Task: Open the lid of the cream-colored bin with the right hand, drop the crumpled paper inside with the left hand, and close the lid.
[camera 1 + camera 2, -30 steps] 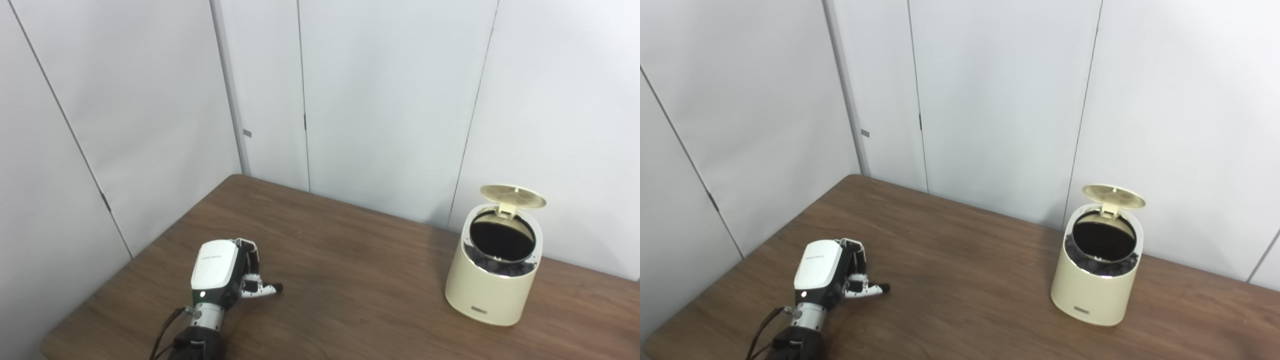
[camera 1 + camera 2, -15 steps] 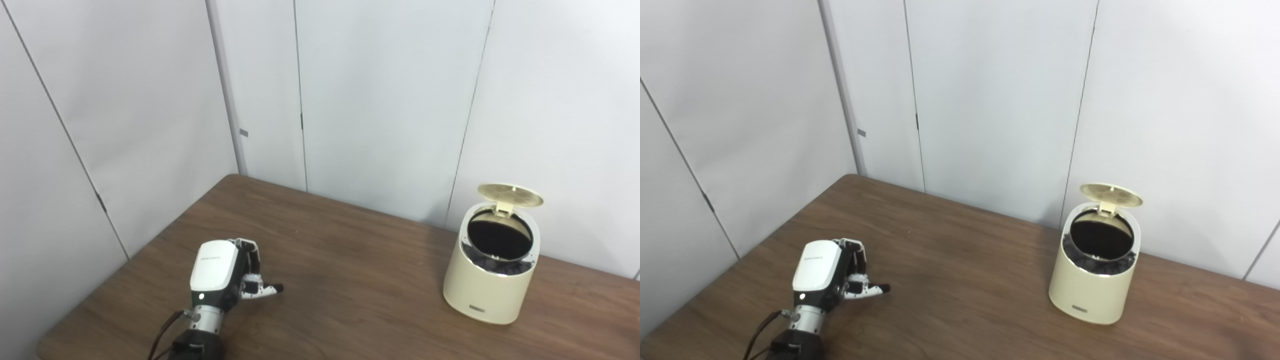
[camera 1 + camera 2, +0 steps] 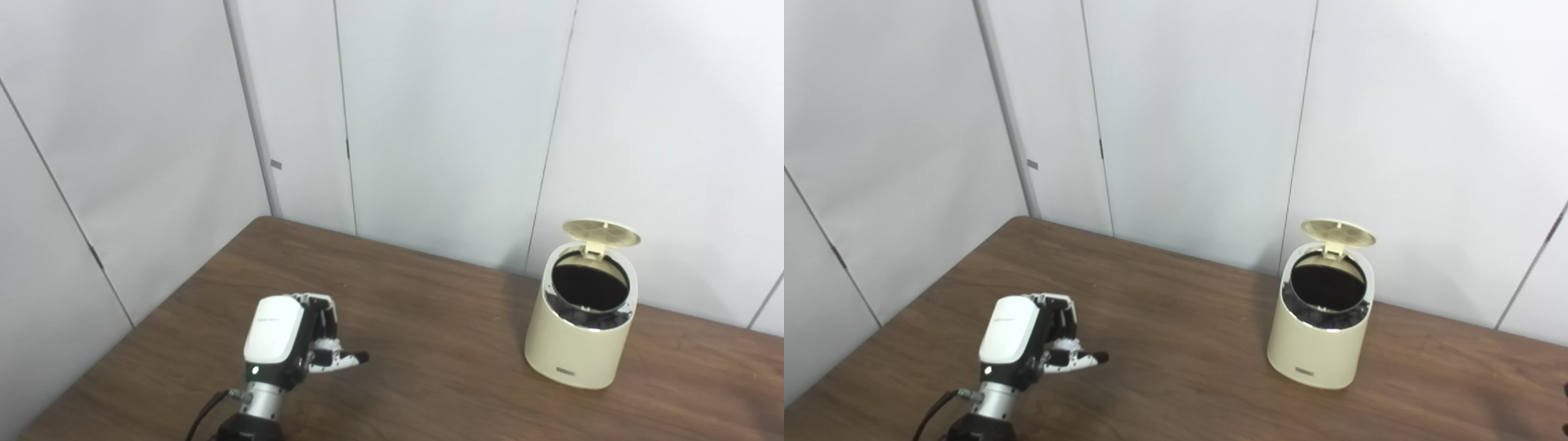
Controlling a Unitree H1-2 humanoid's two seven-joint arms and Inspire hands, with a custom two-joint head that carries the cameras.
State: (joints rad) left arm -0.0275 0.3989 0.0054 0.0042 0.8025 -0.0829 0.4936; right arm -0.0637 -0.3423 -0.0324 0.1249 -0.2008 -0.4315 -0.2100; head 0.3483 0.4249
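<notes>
I am holding my left hand low over the surface near its front left corner, back of the hand toward the camera. The fingers are curling inward and the thumb is pointing toward the right edge. White bits are showing between fingers and thumb; I am judging these to be the paper, gripped in the hand, though most of it is hidden. My right hand is barely appearing, only dark fingertips at the right edge of the right eye view, so its state is unknown.

The bin is standing upright near the back edge, well apart from the hand. Its lid is standing open, hinged at the far rim. The interior is reading dark, with a black liner bunching at the mouth; no contents are discernible.

Handling, as a judgement: crumpled paper is light, soft and springy, so a loose enclosing grip is sufficient. The bin is looking light and could slide or tip, so I am planning to release from above the mouth without touching the rim. The lid is best pressed down at its front edge.
</notes>
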